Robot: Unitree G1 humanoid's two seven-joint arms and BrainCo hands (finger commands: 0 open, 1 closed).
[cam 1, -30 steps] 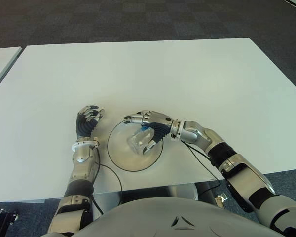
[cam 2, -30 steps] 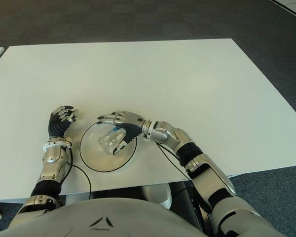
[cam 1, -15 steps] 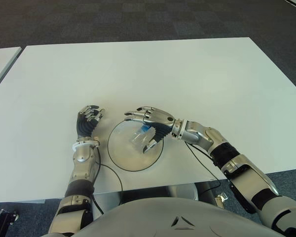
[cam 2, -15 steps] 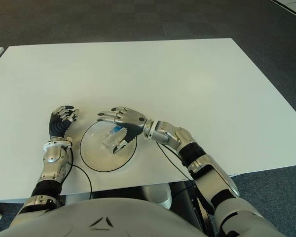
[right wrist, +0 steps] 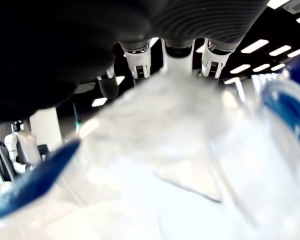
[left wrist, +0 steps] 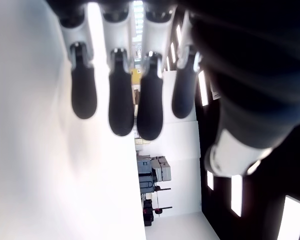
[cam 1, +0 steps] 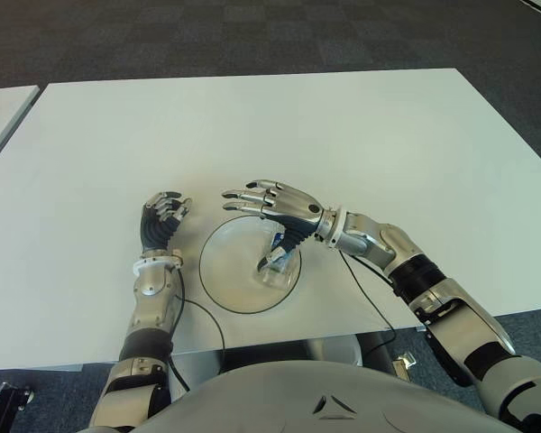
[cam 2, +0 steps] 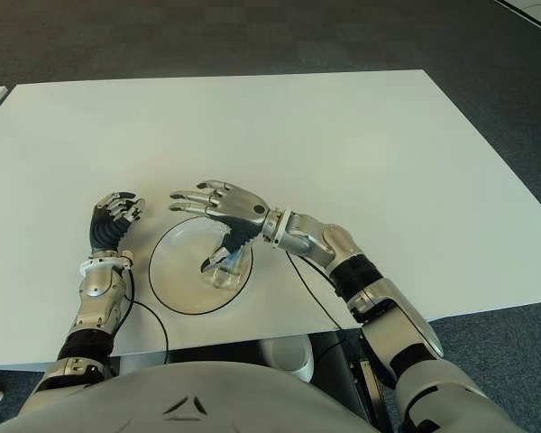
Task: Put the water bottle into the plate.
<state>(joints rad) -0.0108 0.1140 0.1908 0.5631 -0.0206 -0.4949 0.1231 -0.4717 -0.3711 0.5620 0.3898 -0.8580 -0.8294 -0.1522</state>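
I see my right hand [cam 1: 279,206] spread wide and holding nothing, the bottle [cam 1: 278,262] lying just under its palm inside the plate [cam 1: 221,280], long axis running along my thumb, while my curled, empty left hand [cam 1: 160,221] shows to the left of the plate.

An office or lab hall, set up for robot trials.
A plain white counter [cam 1: 343,135] stands on dark grey checked carpet tiles [cam 1: 252,41]; the wrist views catch rows of long ceiling light strips [right wrist: 260,46], white walls and what looks like an office copier [left wrist: 155,170].
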